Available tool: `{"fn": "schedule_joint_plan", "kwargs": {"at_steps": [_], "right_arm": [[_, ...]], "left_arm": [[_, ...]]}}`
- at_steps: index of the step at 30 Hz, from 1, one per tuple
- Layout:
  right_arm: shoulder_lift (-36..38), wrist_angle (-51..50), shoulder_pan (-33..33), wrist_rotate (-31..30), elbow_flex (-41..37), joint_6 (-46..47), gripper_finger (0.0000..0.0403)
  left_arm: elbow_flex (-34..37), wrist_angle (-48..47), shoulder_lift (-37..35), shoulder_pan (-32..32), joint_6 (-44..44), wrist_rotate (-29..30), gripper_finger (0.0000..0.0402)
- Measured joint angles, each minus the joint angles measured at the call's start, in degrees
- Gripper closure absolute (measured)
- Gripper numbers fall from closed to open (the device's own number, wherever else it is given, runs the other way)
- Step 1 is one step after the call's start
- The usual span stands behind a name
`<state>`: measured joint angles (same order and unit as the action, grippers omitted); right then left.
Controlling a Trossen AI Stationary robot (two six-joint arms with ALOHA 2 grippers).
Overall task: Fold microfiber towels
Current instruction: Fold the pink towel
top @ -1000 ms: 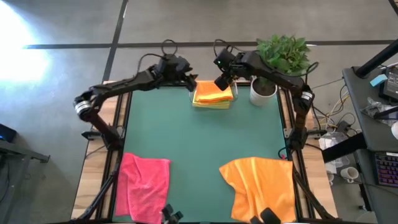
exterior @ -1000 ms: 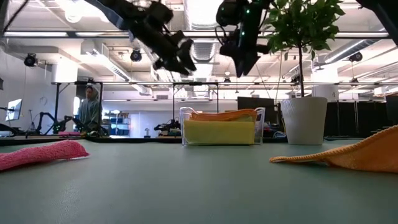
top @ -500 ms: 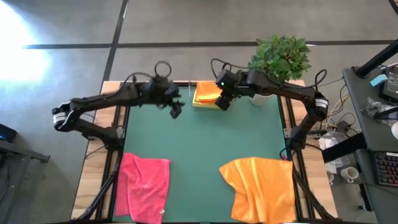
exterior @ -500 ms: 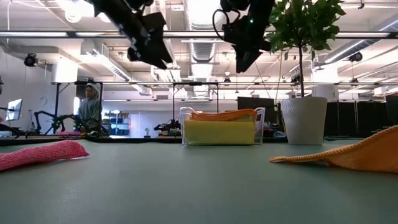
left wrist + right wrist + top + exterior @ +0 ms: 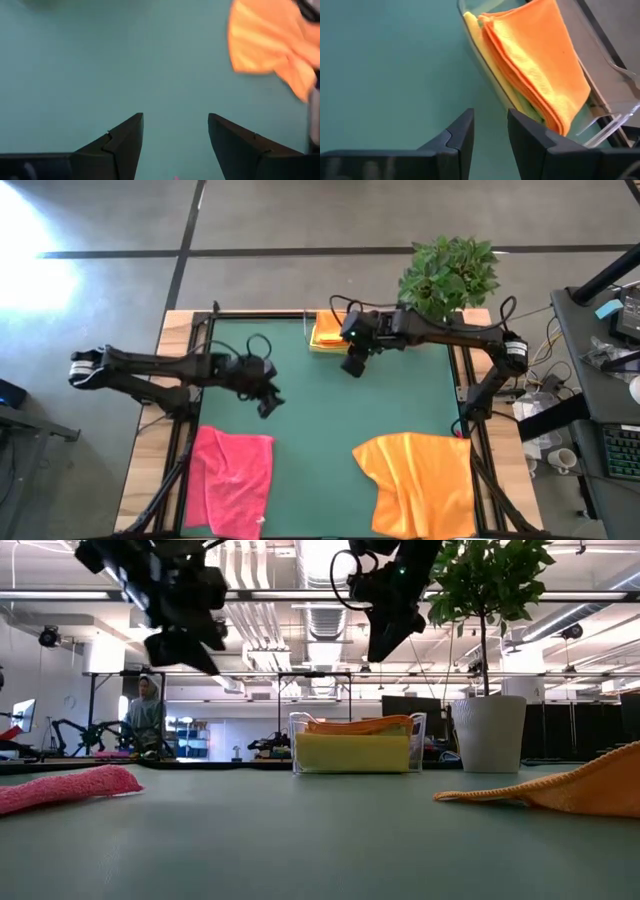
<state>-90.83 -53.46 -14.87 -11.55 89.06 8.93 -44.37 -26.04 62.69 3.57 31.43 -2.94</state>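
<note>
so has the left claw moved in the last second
Yes. In the high view the left claw has swung away from the towel bin at the far edge, toward the pink towel near the front.

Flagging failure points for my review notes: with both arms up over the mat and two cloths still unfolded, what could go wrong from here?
1. The left end effector, open, hangs over bare mat beyond the crumpled pink microfiber towel; a grab at its bunched edge may catch several layers.
2. The loose orange microfiber towel overhangs the green table mat; a pull could drag it off.
3. The right end effector hangs near the clear plastic bin of folded towels and might knock it.
</note>
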Motion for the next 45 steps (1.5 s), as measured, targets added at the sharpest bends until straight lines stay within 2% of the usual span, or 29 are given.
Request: {"fn": "schedule_joint_plan", "kwargs": {"at_steps": [6, 14, 21, 26, 32, 36, 39, 45], "right_arm": [[0.00, 0.01, 0.39, 0.00, 0.00, 0.00, 0.0294], [0.00, 0.01, 0.36, 0.00, -0.09, -0.11, 0.0294], [0.00, 0.13, 0.36, -0.04, -0.23, -0.10, 0.0294], [0.00, 0.23, 0.36, -0.02, -0.24, 0.00, 0.0294], [0.00, 0.25, 0.36, -0.04, -0.27, 0.01, 0.0294], [0.00, 0.23, 0.36, -0.04, -0.31, 0.30, 0.0294], [0.00, 0.19, 0.36, -0.01, -0.31, 1.47, 0.0294], [0.00, -0.23, 0.36, -0.02, -0.31, 1.51, 0.0294]], "left_arm": [[1.57, -0.74, 3.17, -7.58, 1.35, -5.37, 0.0195], [2.88, -4.18, 6.66, -12.93, 7.31, -18.50, 0.0195], [4.71, -4.21, 11.77, -13.99, 2.16, -21.01, 0.0195], [4.73, -3.53, 18.46, -13.00, -5.46, -21.12, 0.0194], [4.73, 1.48, 24.48, -10.36, -15.65, -26.20, 0.0195], [4.55, 4.06, 26.71, -7.46, -22.79, -27.05, 0.0195], [4.43, 6.16, 27.94, -3.86, -25.64, -26.38, 0.0195], [4.53, 14.97, 29.21, 5.41, -26.36, -20.95, 0.0195]]}}
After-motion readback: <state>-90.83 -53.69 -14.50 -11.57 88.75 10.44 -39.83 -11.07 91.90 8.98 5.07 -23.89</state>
